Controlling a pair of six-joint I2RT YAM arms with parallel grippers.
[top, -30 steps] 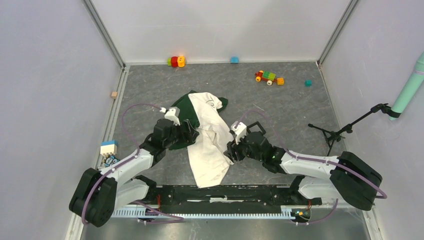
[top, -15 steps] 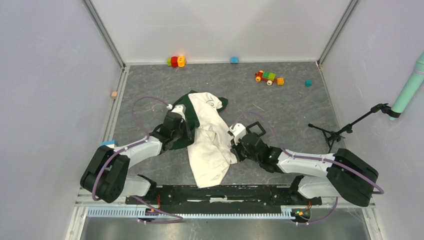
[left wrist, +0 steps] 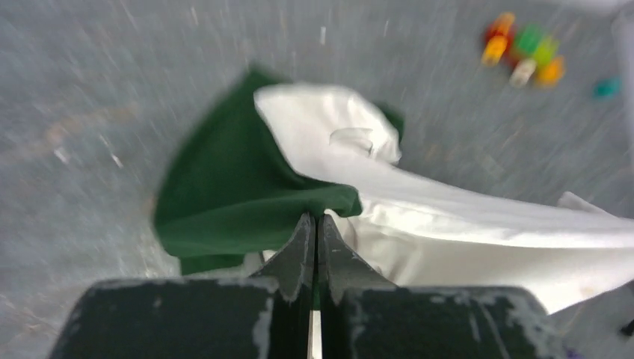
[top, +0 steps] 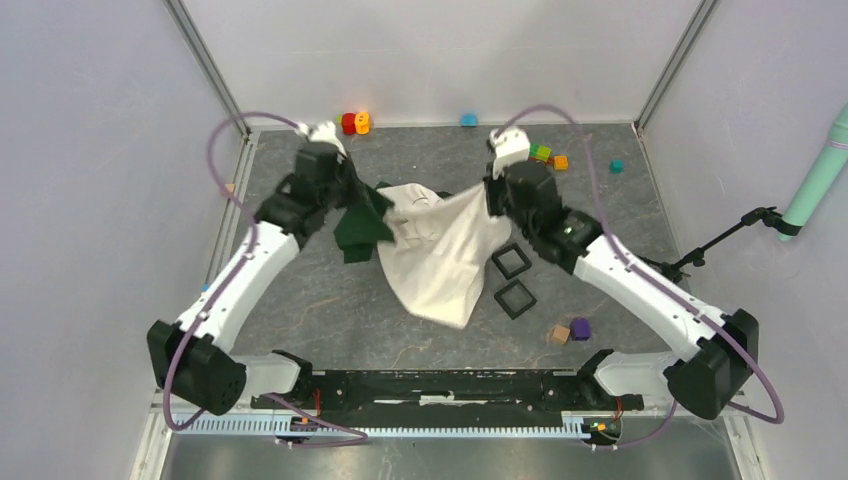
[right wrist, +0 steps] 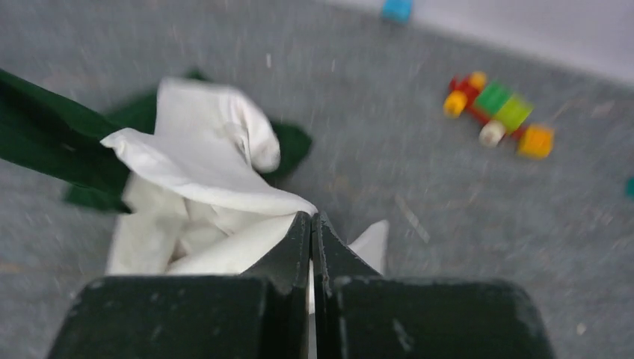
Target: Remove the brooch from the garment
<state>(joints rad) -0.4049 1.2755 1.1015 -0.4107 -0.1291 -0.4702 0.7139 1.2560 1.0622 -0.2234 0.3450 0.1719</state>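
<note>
The garment (top: 445, 258) hangs stretched between my two grippers above the middle of the table, its dark green half (top: 360, 230) on the left and its cream-white half on the right. My left gripper (top: 373, 203) is shut on a green fold (left wrist: 247, 194), its tips (left wrist: 315, 218) pinched on the cloth edge. At the other end, my right gripper (top: 490, 197) is shut on a white fold (right wrist: 209, 168), tips together (right wrist: 312, 217). Only folds and creases show on the white part. The brooch is hidden in every view.
Two black square frames (top: 512, 262) (top: 517, 298) lie on the grey mat right of the cloth, with a tan cube (top: 558, 334) and a purple cube (top: 580, 328) nearer me. A toy car (right wrist: 497, 112), red-yellow toy (top: 352, 123), blue block (top: 468, 119) and teal block (top: 617, 166) sit at the back. A small stand (top: 690, 262) is at the right.
Both grippers closed on the garment, then rose and swung toward the back, lifting and spreading the cloth. The black frames and the two cubes came into view.
</note>
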